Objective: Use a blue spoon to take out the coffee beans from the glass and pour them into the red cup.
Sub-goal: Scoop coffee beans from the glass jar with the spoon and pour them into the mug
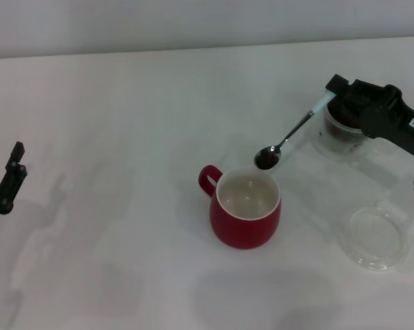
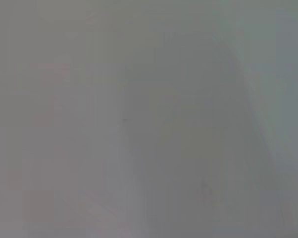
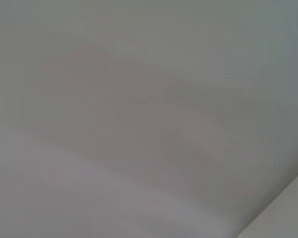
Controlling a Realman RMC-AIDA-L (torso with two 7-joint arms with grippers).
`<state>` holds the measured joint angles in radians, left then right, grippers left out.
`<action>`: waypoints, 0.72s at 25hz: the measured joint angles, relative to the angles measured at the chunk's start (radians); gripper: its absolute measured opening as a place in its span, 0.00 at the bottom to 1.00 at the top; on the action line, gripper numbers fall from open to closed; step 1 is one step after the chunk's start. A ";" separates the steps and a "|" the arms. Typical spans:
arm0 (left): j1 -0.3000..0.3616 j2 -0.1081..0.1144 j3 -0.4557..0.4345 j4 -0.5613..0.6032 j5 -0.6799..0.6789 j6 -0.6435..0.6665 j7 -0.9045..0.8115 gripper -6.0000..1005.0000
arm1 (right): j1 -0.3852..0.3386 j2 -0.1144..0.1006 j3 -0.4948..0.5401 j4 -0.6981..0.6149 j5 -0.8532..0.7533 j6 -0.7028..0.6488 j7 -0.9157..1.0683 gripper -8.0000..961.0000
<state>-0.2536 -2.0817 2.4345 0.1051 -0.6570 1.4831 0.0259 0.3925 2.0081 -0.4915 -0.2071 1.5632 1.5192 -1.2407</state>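
Observation:
The red cup (image 1: 245, 207) stands at the middle of the white table, handle to its left, white inside showing. My right gripper (image 1: 339, 95) is shut on the pale-blue handle of the blue spoon (image 1: 288, 140). The spoon slopes down to the left, and its bowl, holding dark coffee beans (image 1: 265, 159), hangs just over the cup's far rim. The glass (image 1: 343, 128) with more dark beans sits under and behind the right gripper, partly hidden by it. My left gripper (image 1: 13, 173) is parked at the far left edge. Both wrist views show only blank grey.
A flat clear shallow dish (image 1: 376, 237) lies on the table to the right of the red cup, below the right arm (image 1: 403, 124). The white table top (image 1: 111, 137) stretches to the left and front.

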 joint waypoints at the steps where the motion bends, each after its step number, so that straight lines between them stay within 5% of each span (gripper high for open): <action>1: 0.000 0.000 0.000 0.001 0.002 0.000 0.000 0.65 | 0.001 0.000 -0.003 0.000 0.000 0.000 -0.012 0.16; 18: 0.002 0.000 0.000 0.001 0.011 0.000 0.000 0.65 | 0.021 0.001 -0.043 -0.012 0.001 0.031 -0.218 0.16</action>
<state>-0.2515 -2.0816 2.4344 0.1063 -0.6457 1.4834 0.0261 0.4137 2.0095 -0.5349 -0.2187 1.5641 1.5505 -1.4587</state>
